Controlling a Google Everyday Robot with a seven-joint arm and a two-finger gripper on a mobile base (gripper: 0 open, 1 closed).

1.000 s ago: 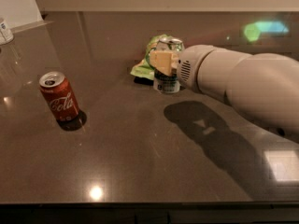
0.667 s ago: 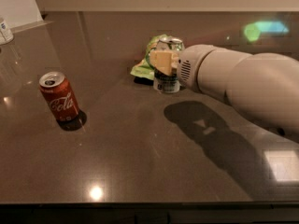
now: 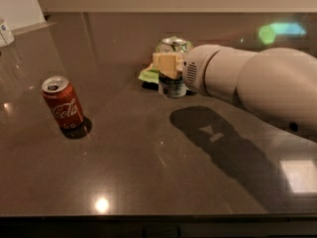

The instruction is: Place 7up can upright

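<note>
**7up can upright, held in fingers, far-centre of bench**

- 7up can [image 3: 173, 85]: standing upright, lid up, about midway between the left and right edges of the bench [image 3: 148, 182] and nearer the far edge than the near one. Base is at bench level; can't tell if it's actually touching the surface.
- gripper [image 3: 168, 66]: at the can's mid-height, coming in from the right edge. Cream fingers [image 3: 163, 62] are closed across the can's body, gripping it. Only the front finger shows; the other is hidden behind the can.
- arm [image 3: 257, 88]: thick white housing, runs from the can to the right edge and throws a dark shadow [image 3: 223, 143] on the bench toward the near-right corner.
- green snack bag [image 3: 148, 75]: lying flat just beside the can on its left, partly behind it.
- red Coca-Cola can [image 3: 63, 103]: upright, towards the left edge, well apart from the 7up can.
- white container [image 3: 5, 32]: at the far-left corner, cut off by the frame.
</note>
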